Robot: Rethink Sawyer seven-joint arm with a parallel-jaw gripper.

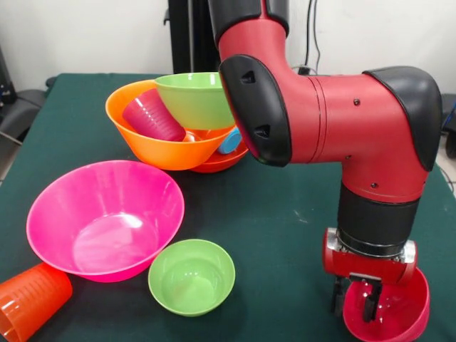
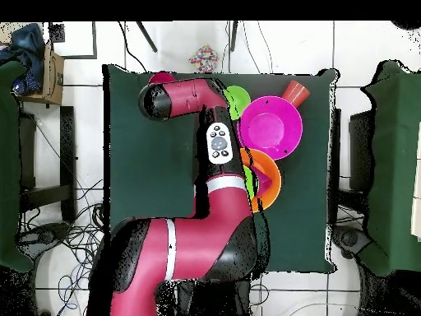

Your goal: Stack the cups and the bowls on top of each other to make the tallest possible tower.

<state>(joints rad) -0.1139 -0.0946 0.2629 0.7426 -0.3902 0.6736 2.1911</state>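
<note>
The gripper hangs over the rim of the small bowl, one finger inside and one outside. In the front view, another small bowl sits to its left, a large bowl and tipped cup farther left, the tower behind.

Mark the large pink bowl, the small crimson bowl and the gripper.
large pink bowl [image 1: 107, 235]: front view, inner floor.
small crimson bowl [image 1: 410, 317]: front view, inner wall, right side.
gripper [image 1: 354, 303]: front view, midway between fingertips, over the crimson bowl's rim.
</note>
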